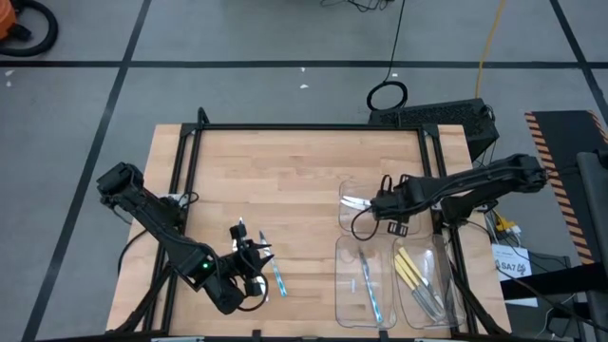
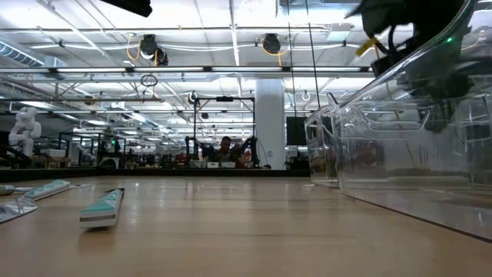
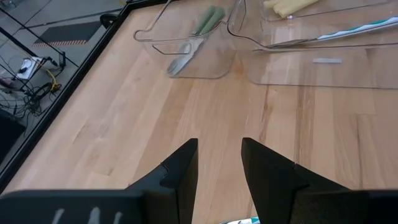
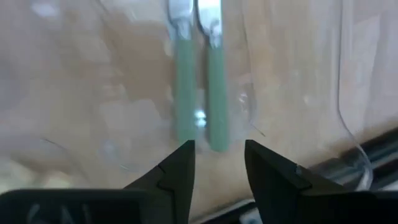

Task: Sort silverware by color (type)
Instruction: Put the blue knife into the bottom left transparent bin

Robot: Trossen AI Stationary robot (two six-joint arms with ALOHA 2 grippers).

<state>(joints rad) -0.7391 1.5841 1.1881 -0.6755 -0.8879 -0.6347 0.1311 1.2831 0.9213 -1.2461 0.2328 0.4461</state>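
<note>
utensils (image 1: 415,269) in trays (image 1: 380,318), several utensils (image 1: 276,276) on table (image 1: 294,180)

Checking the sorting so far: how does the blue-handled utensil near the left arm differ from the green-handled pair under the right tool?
The blue-handled utensil lies loose on the bare table; the green-handled pair lies inside a clear tray. The pair lie side by side. All are slim with pastel handles.

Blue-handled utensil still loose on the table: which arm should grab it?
Left. The left gripper sits right beside the blue-handled utensil; the right gripper is over the green-handled tray, far across.
</note>
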